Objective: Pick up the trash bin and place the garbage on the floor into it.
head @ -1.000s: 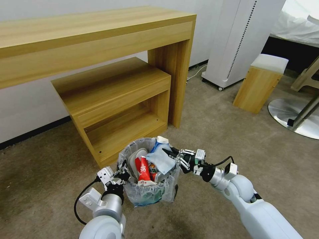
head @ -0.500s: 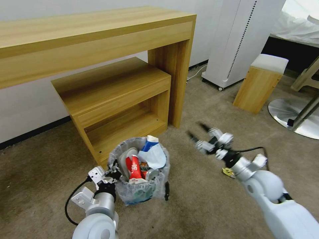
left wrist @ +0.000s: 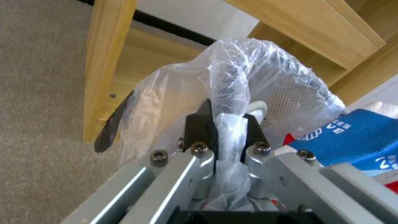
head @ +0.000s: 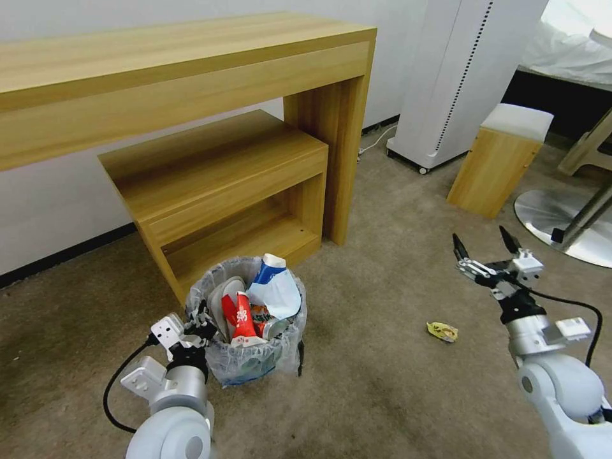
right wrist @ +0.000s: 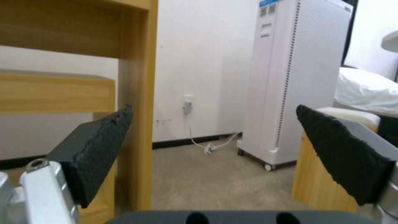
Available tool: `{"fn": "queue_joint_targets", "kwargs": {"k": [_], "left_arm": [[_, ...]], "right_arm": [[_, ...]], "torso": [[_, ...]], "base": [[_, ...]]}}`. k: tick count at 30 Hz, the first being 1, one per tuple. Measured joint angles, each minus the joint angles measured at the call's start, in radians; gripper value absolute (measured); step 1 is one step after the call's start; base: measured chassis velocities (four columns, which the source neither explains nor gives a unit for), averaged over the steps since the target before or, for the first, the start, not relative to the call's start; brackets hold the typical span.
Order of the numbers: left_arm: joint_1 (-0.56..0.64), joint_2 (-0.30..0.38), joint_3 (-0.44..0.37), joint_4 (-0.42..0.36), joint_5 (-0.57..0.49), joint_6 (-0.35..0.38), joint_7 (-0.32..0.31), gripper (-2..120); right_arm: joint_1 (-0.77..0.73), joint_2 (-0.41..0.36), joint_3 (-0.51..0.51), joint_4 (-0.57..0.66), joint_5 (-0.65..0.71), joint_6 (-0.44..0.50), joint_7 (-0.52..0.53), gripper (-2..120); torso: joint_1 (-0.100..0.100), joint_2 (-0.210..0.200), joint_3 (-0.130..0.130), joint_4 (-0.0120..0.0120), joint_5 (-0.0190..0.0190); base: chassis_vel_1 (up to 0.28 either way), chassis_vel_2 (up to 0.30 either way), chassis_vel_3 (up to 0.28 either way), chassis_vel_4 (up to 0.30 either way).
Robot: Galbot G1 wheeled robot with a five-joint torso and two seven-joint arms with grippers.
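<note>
The trash bin (head: 255, 368), with a crinkled plastic bag over its rim, is near the low shelf and full of garbage: a blue-white cup (head: 275, 290), a red wrapper (head: 241, 317), a white slipper (head: 223, 298). My left gripper (head: 201, 320) is shut on the bin's near-left rim; in the left wrist view the left gripper (left wrist: 227, 123) pinches the bag-covered trash bin (left wrist: 248, 74) edge. A yellow wrapper (head: 442, 331) lies on the beige floor (head: 382, 395). My right gripper (head: 488, 252) hangs open above and to the right of the wrapper. In the right wrist view, nothing is between the right gripper's (right wrist: 213, 118) fingers.
A wooden desk (head: 191, 64) and a low wooden shelf unit (head: 223, 185) stand behind the bin. A white tower appliance (head: 459, 76), a small cushioned wooden stool (head: 500, 159) and a round metal chair base (head: 561, 223) are at the right. Open carpet lies between bin and wrapper.
My right gripper has left the bin's top, swung right and stands open beyond the yellow wrapper. The left arm has carried the bin a little to the left.
</note>
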Motion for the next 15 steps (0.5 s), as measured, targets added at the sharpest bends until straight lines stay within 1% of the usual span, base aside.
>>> {"fn": "queue_joint_targets", "kwargs": {"k": [2, 15], "left_arm": [[0.003, 0.001, -0.001, -0.001, 0.001, -0.001, 0.004, 3], [0.011, 0.007, 0.0, 0.001, 0.005, -0.002, 0.009, 3]], "right_arm": [[-0.014, 0.028, 0.001, -0.011, -0.01, 0.025, -0.006, 100], [-0.006, 0.054, -0.014, -0.017, -0.011, 0.041, -0.024, 100]], "torso": [[0.0, 0.0, 0.0, 0.0001, -0.0001], [0.0, 0.0, 0.0, 0.0002, -0.0001]], "base": [[0.0, 0.0, 0.0, 0.0], [0.0, 0.0, 0.0, 0.0]]}}
